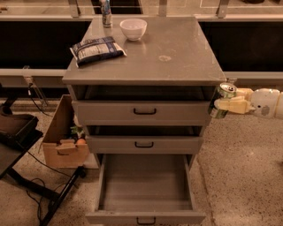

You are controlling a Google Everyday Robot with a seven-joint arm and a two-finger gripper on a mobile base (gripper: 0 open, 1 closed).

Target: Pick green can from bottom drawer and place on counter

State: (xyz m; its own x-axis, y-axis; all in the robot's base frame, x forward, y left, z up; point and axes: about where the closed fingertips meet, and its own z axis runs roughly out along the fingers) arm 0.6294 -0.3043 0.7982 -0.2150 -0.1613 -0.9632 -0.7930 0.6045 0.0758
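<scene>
My gripper [223,104] reaches in from the right and is shut on the green can [221,99], a small can with dark green sides and a silver top. It holds the can tilted beside the cabinet's right edge, level with the top drawer and just below the counter [177,48]. The bottom drawer [146,190] is pulled open and its grey floor is bare.
On the counter lie a dark snack bag [96,49], a white bowl [133,28] and a slim blue-white can [105,13] at the back. A cardboard box [64,139] stands on the floor left of the cabinet, with a black stand [22,145] further left.
</scene>
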